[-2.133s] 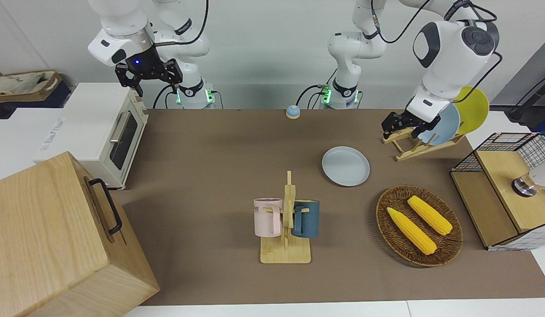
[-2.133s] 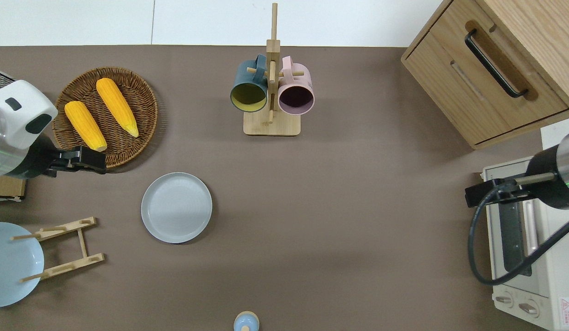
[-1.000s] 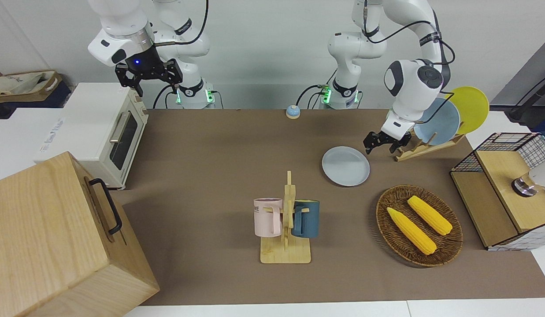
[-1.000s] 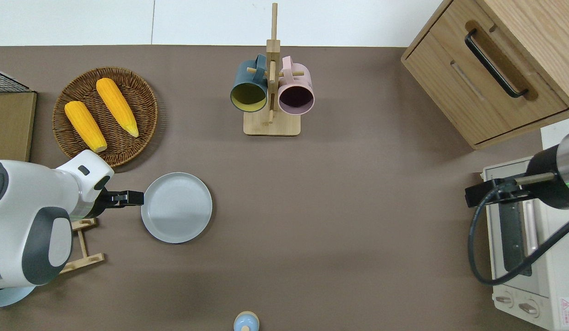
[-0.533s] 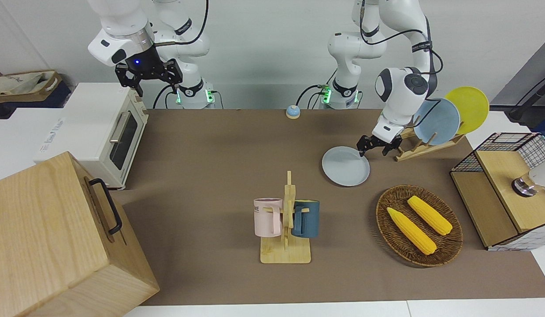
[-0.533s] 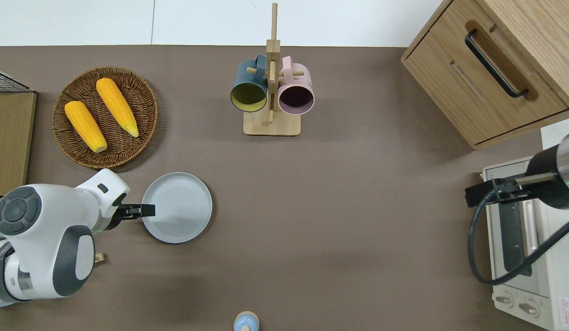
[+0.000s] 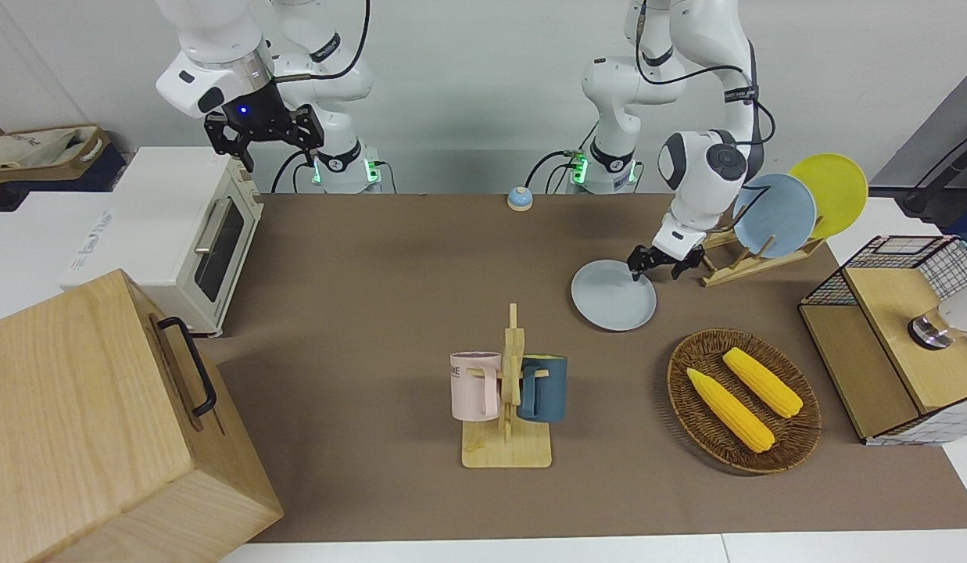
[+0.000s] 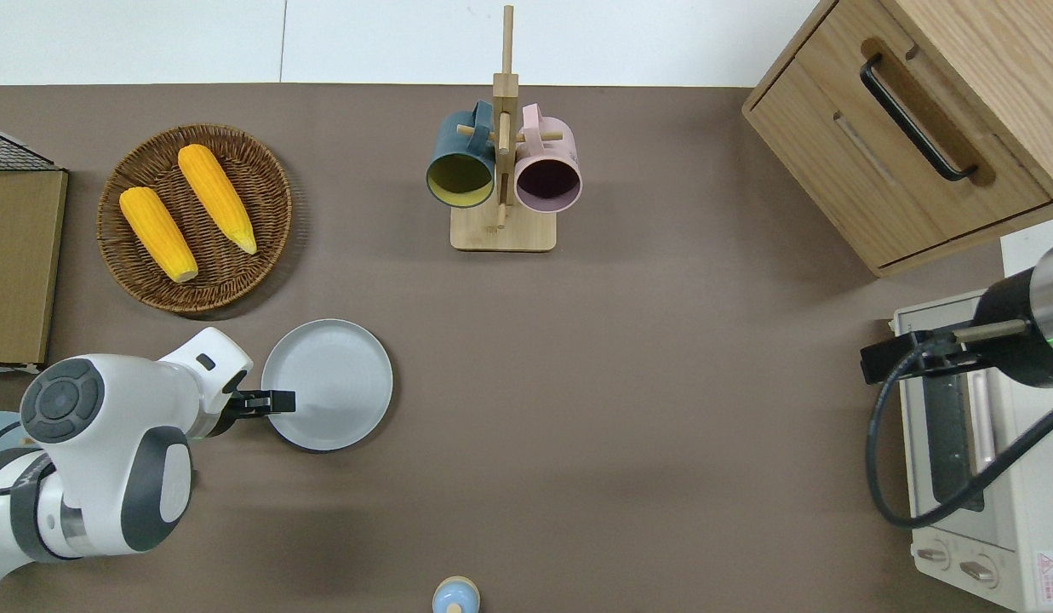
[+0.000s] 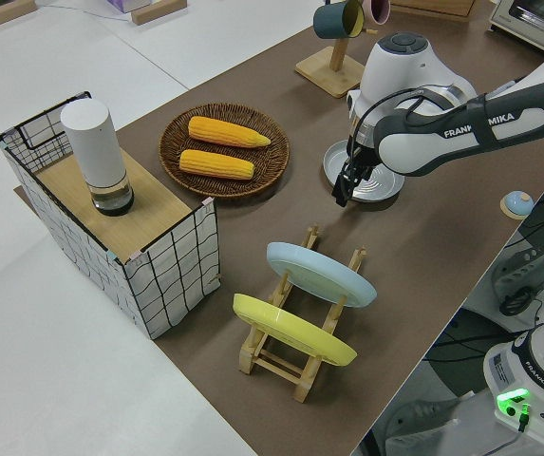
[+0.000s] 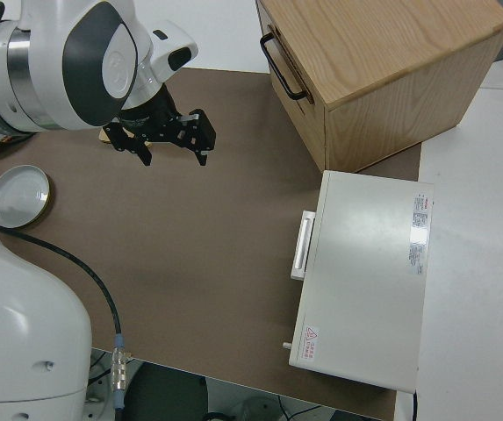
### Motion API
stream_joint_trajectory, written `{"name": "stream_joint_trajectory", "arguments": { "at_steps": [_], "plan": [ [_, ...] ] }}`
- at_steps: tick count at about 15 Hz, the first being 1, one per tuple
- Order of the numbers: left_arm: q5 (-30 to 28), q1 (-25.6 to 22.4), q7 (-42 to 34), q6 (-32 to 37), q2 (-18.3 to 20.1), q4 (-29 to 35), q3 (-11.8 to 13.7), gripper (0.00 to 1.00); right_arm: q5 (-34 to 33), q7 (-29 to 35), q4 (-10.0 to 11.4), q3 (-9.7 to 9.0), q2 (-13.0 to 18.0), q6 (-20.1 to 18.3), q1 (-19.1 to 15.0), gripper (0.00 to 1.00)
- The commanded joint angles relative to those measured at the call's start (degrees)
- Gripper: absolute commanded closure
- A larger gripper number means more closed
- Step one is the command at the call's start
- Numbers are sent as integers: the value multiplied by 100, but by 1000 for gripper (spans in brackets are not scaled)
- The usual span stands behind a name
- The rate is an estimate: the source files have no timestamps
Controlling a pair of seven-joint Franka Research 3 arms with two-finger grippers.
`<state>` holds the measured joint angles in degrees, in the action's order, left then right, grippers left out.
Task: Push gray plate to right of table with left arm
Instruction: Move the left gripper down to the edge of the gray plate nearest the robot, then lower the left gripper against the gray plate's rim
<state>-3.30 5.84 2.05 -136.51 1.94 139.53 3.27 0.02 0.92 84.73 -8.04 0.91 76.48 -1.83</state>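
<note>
Left gripper (image 8: 275, 400) lowered at the gray plate's (image 8: 334, 383) rim.
The plate was seen on the table (image 8: 628, 409) (toward its left arm's end); whether the fingers were clenched cannot be told.

Matte gray plate (image 8: 327, 383) on the table's (image 8: 620, 409) dull brown cloth-like cover.

A plain pale wall (image 7: 483, 70) rises above white side counters (image 7: 30, 234) flanking the workspace.

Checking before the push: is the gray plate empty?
Empty: the gray plate shows only its bare inside, with the left gripper at its rim.
</note>
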Motion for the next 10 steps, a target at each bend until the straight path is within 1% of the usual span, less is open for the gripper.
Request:
{"name": "stream_joint_trajectory", "arguments": {
  "at_steps": [1, 7, 9, 10],
  "plan": [
    [-48, 101, 59, -209, -124, 92, 50, 2, 25, 75, -53, -92, 14, -89, -116, 17],
    [-48, 101, 59, -227, -265, 66, 50, 17, 25, 75, -53, -92, 14, -89, -107, 17],
    [-48, 101, 68, -227, -265, 57, 50, 213, 25, 66, -53, -92, 14, -89, -115, 17],
    [-48, 92, 68, -235, -265, 48, 50, 351, 25, 66, -53, -92, 14, -89, -116, 17]
  ]
}}
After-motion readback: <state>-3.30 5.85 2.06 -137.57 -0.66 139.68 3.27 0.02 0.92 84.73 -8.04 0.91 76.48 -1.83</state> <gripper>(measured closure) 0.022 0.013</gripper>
